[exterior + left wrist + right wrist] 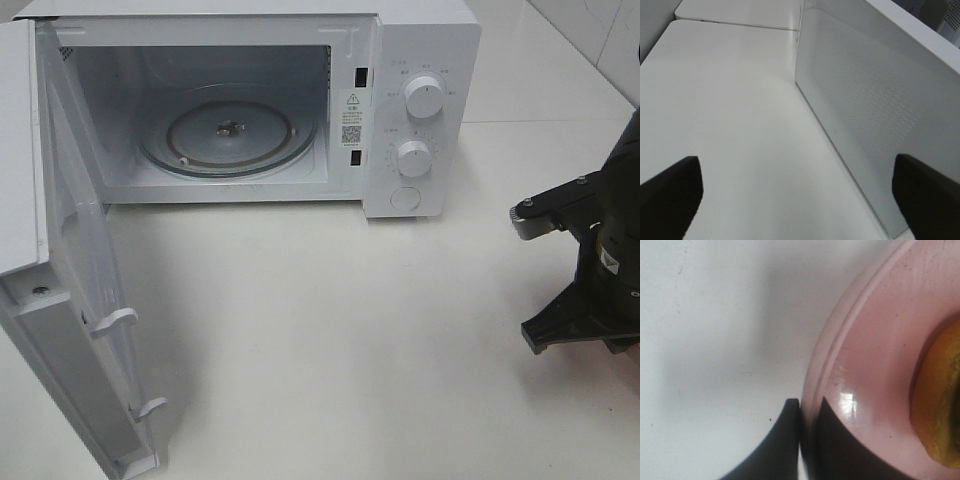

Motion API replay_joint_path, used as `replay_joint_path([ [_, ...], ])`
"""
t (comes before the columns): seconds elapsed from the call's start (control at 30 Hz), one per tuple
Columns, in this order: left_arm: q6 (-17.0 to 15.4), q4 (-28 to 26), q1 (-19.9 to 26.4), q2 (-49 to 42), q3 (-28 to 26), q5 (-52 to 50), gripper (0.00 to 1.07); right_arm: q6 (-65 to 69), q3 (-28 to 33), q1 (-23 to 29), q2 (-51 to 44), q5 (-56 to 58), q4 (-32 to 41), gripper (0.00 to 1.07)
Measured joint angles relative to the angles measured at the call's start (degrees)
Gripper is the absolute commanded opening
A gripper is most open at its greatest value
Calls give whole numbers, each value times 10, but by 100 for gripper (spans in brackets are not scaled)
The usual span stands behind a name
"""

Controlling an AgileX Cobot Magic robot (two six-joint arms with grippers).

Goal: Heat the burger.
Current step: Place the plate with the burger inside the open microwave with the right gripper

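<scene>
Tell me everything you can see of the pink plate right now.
Only part of the pink plate shows, in the right wrist view: glossy, smooth, with a raised curved rim. The right claw is shut on that rim, one finger each side. The burger sits on it. Whether it rests on the white table is unclear.

microwave (420,30): 1 | door (70,300): 1 | glass turntable (230,135): 1 | knobs (425,97) (413,158): 2 | round button (405,197): 1 | latch slots (357,75) (355,157): 2 | door hooks (112,322) (150,407): 2 | warning label (350,118): 1 | pink plate (865,340): 1 | burger (940,405): 1 | table (350,350): 1 | left gripper (800,200): 1 | right gripper (809,432): 1
</scene>
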Motion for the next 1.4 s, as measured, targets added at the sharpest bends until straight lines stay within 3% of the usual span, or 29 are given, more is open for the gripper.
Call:
replay_joint_path([
  [0.53, 0, 0, 0, 0, 0, 0, 98, -14, 0, 65, -62, 90, 2, 0],
  [1.4, 0, 0, 0, 0, 0, 0, 98, -23, 36, 262, -142, 171, 6, 0],
])
